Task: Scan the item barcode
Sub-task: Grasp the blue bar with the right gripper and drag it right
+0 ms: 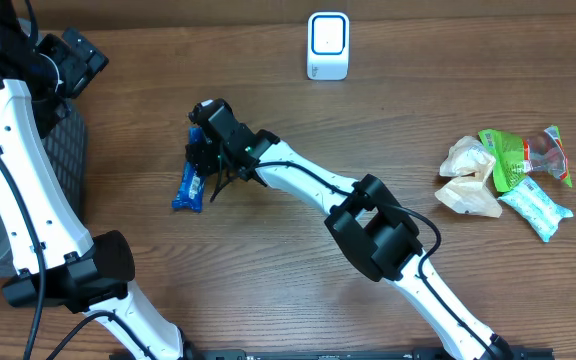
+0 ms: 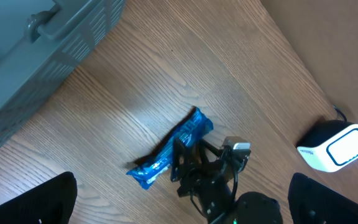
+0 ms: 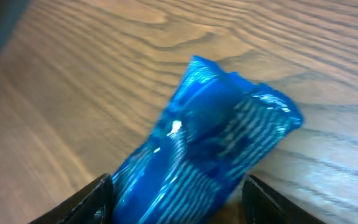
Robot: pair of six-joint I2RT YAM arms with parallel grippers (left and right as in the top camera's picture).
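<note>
Blue packet (image 1: 187,190) is laid flat on the wooden table (image 1: 368,110), left of centre in the overhead shot. It's straddled by the right gripper (image 3: 179,193), jaws partway apart; whether it's actually pinched can't be told. Left gripper (image 2: 179,183) is held above, jaws spread wide, nothing gripped.

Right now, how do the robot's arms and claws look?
Both the left arm and right arm have white links, bulky black joints and thin black cables running alongside. The left claw and right claw are both black.
</note>
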